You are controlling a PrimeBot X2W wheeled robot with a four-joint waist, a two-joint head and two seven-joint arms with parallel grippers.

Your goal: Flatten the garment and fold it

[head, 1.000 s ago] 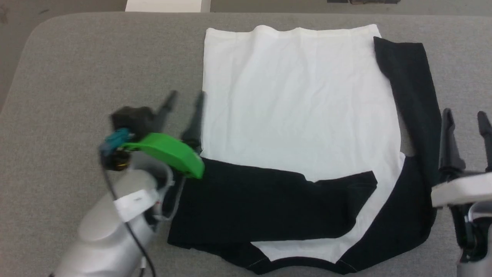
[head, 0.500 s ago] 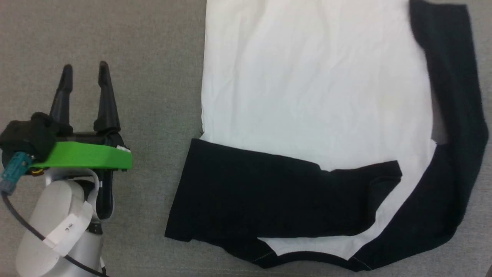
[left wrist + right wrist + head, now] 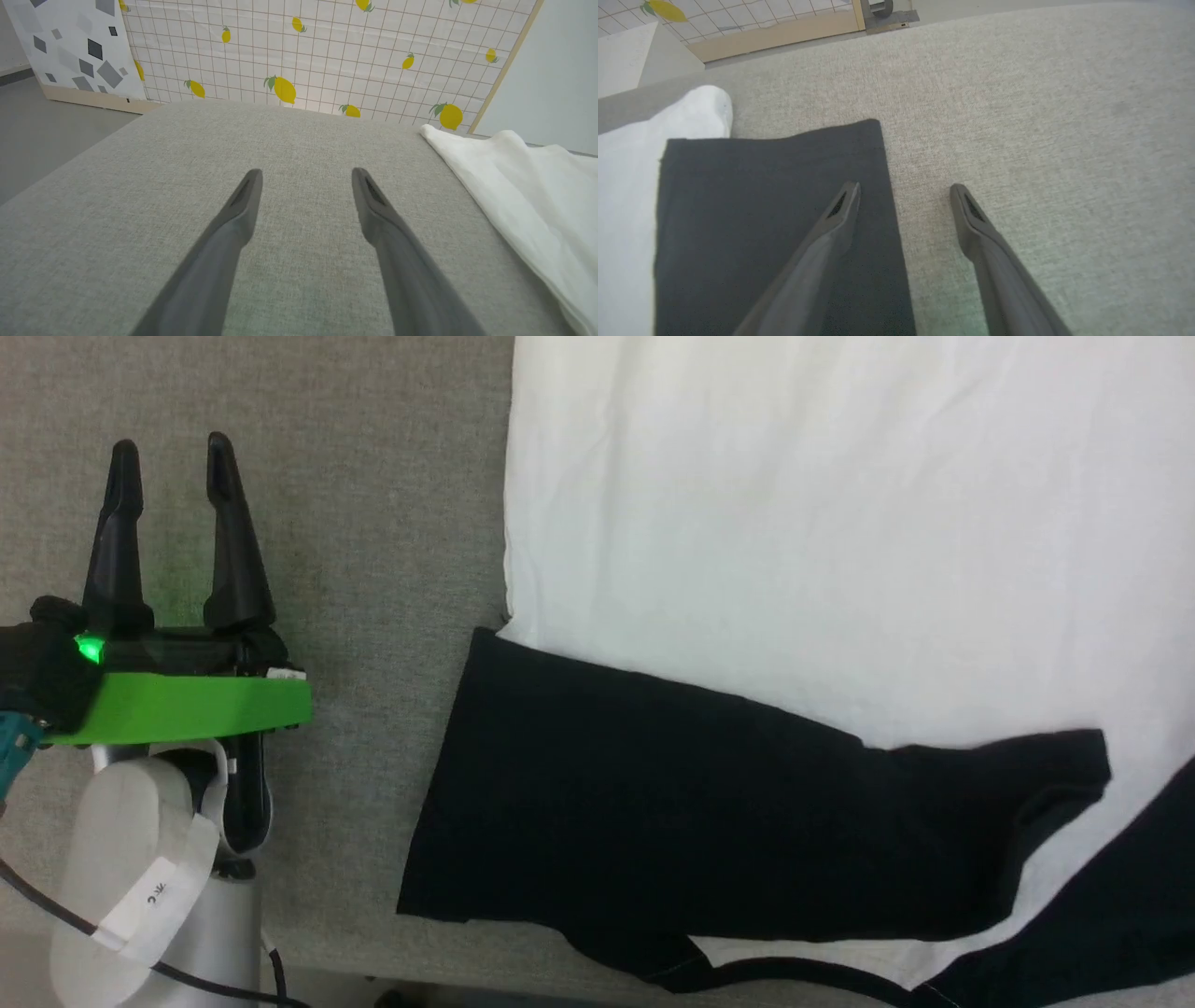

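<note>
Item 1, garment (image 3: pixel 794 523): a soft cotton T-shirt with white body, black sleeves and black neckline, spread flat on a grey, woven-fabric-covered desk (image 3: pixel 373 476) and taking up the right portion of the head view. 1 black sleeve (image 3: pixel 709 803) lies folded across the lower white body, and the thin black neckline (image 3: pixel 794 975) curves along the near edge. Item 2, left end effector (image 3: pixel 172 448): 2 long dark fingers spread wide, holding nothing, over bare desk well to the left of the garment's white side edge. A bright green plastic bracket (image 3: pixel 187 707) crosses its wrist, with a small green light glowing at the bracket's left end. Beyond the desk, the left wrist view takes in a white gridded backdrop printed with yellow lemons (image 3: pixel 327 46). Item 3, right end effector (image 3: pixel 904 186): fingers likewise spread wide and empty. 1 finger is above the edge of the second black sleeve (image 3: pixel 775 210), which lies straight beside the white body; the other finger is above bare desk. Contact with the cloth cannot be judged.
</note>
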